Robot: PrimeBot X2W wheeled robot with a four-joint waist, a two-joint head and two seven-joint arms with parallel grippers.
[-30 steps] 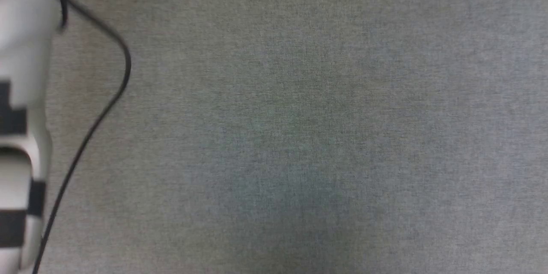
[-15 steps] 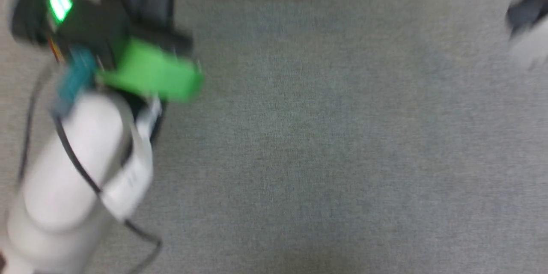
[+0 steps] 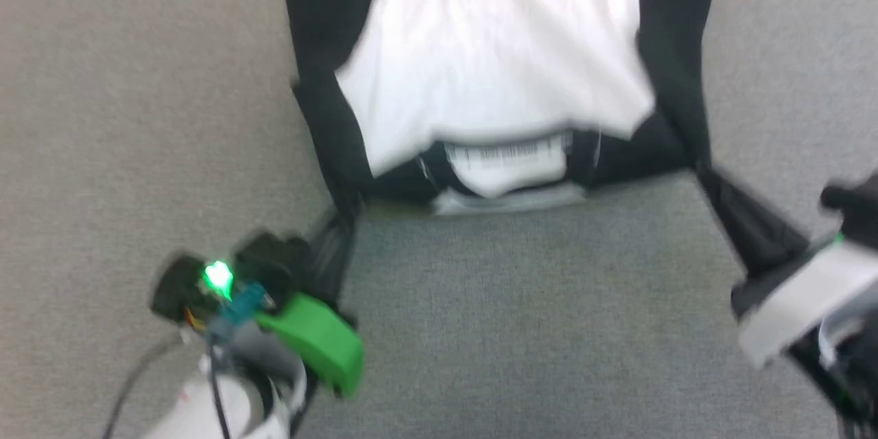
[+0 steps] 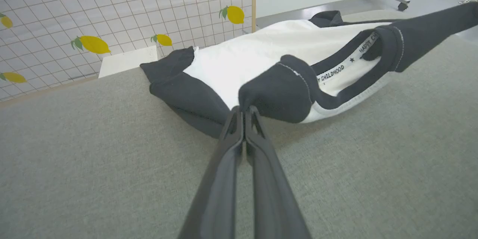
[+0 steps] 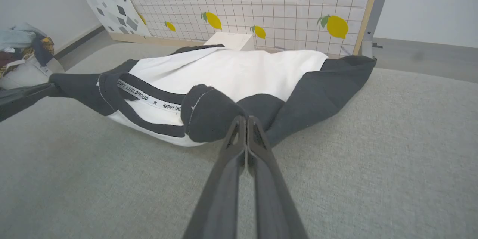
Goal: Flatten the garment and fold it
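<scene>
One garment, grey surface, lemon-print panel

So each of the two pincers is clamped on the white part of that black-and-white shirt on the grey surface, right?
Not the white part: the left gripper and the right gripper are each clamped on a black fold of the garment beside its neckline, as the two wrist views show. It does lie on the grey surface.

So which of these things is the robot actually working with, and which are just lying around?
In the job: garment, left gripper, right gripper, both pinching its black edge.
Lying about: white box, lemon-patterned panel, heap of clothes.
</scene>
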